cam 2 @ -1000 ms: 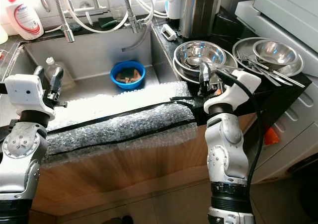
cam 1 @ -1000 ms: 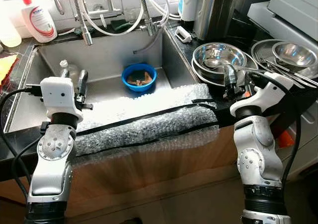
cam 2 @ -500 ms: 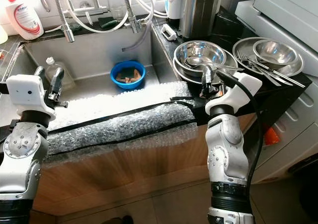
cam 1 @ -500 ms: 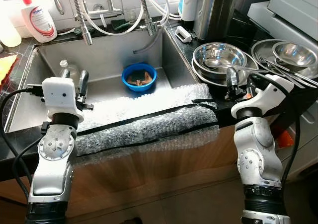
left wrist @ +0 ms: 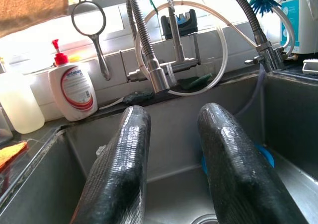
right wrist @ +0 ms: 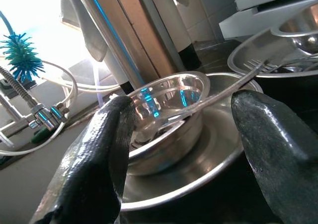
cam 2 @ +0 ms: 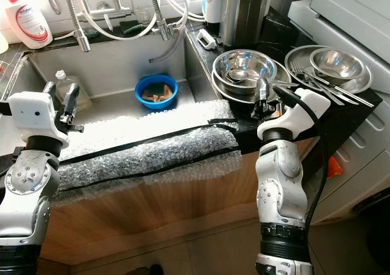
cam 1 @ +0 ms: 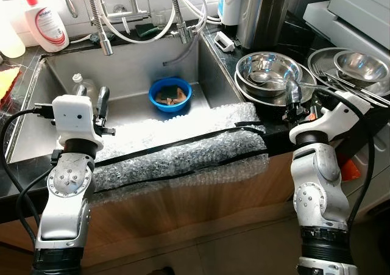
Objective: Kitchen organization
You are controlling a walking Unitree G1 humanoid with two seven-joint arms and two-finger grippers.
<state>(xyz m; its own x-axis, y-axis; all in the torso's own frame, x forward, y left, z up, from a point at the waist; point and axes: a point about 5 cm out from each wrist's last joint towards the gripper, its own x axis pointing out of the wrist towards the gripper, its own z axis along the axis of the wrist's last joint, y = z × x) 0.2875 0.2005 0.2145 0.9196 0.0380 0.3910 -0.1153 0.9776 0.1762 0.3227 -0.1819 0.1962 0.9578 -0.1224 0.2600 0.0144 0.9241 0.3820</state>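
Nearest you, bubble wrap [cam 1: 183,153] drapes the sink's front edge. Your left gripper [cam 1: 91,104] hovers above the sink [cam 1: 131,67], fingers parted and empty. Your right gripper [cam 1: 293,96] hangs with fingers spread wide just before the stacked steel bowls [cam 1: 268,74] on the dark surface [cam 1: 228,61]. Farther back, a blue bowl [cam 1: 170,94] lies in the sink

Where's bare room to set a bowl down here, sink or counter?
The sink floor is free between the plastic bottle and the blue bowl, and in front of that bowl up to the bubble wrap. The right counter is crowded: stacked steel bowls, the cutlery plate, and the open right tool at their rim.
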